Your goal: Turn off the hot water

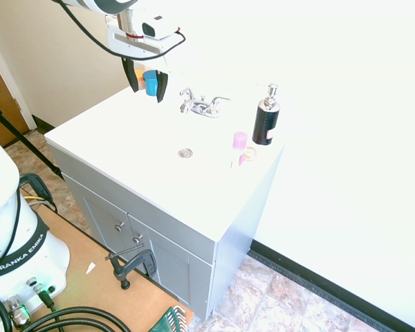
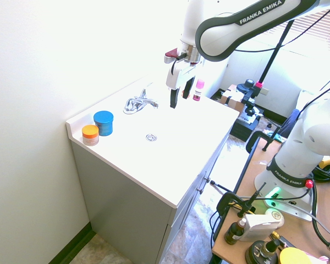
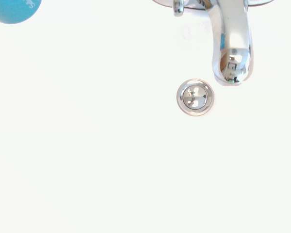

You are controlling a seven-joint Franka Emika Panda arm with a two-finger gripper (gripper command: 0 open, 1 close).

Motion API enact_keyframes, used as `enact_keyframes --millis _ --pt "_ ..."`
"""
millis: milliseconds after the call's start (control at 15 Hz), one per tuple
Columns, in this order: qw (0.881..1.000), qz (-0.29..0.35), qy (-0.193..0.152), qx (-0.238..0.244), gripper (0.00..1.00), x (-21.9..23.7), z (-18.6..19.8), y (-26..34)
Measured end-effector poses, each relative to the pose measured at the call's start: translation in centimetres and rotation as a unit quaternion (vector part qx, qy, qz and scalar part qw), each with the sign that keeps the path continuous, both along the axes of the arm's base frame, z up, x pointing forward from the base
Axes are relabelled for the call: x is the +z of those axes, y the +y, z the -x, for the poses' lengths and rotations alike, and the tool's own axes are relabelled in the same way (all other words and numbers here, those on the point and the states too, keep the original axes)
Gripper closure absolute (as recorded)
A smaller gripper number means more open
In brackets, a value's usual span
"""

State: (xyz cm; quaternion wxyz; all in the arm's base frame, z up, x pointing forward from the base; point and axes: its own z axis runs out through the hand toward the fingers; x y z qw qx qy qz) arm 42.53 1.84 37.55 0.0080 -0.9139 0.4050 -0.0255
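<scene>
A low chrome faucet [image 1: 203,106] stands at the back of the white sink counter [image 1: 124,149], and no water shows at its spout [image 3: 230,43]. The hot water's left-hand lever [image 1: 186,93] points up, nearer the blue jar; in the second exterior view the left-hand lever [image 2: 131,104] is small and partly hidden. The matching right-hand lever [image 1: 220,101] lies on the other side. My gripper [image 1: 146,93] hangs open and empty above the counter, left of the faucet and clear of it. Seen from the other side, the gripper [image 2: 176,98] hovers just beyond the spout.
A blue jar [image 2: 103,122] and an orange-lidded jar [image 2: 90,133] sit at the counter's left back corner. A black pump bottle [image 1: 266,119] and a pink bottle [image 1: 240,141] stand right of the faucet. The drain [image 1: 185,152] lies in front of the faucet. A wall runs behind.
</scene>
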Motion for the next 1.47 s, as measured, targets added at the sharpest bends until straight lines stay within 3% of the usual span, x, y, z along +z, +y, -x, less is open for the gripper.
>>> enact_keyframes --millis 200,467,867,1200,1467 --pt "1.000 0.006 -0.005 -0.014 0.00 0.0 -0.3 0.3" --pt "0.996 0.043 -0.054 -0.064 0.00 -0.7 -3.9 2.7" --pt "0.971 0.138 -0.136 -0.139 0.00 -3.3 -11.2 1.4" --pt "0.967 0.158 -0.137 -0.148 0.00 -6.5 -15.4 1.4" --pt "0.969 0.166 -0.114 -0.144 0.00 -7.5 -15.8 1.8"
